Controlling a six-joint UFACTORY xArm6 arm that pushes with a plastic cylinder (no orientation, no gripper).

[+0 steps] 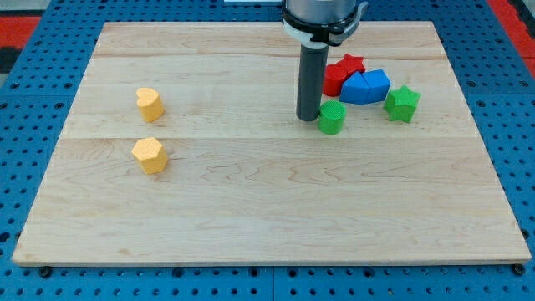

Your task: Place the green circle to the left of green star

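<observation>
The green circle (332, 118) stands right of the board's middle, toward the view's top. The green star (402, 103) stands to its right with a gap between them. My tip (308, 116) rests on the board right against the green circle's left side. The rod rises straight up from there to the arm's mount at the view's top.
A red star (350, 64), a red block (333, 79) and two blue blocks (367, 86) cluster just above the green circle, left of the green star. A yellow heart (150, 104) and a yellow hexagon (150, 155) stand on the wooden board (267, 209) at the view's left.
</observation>
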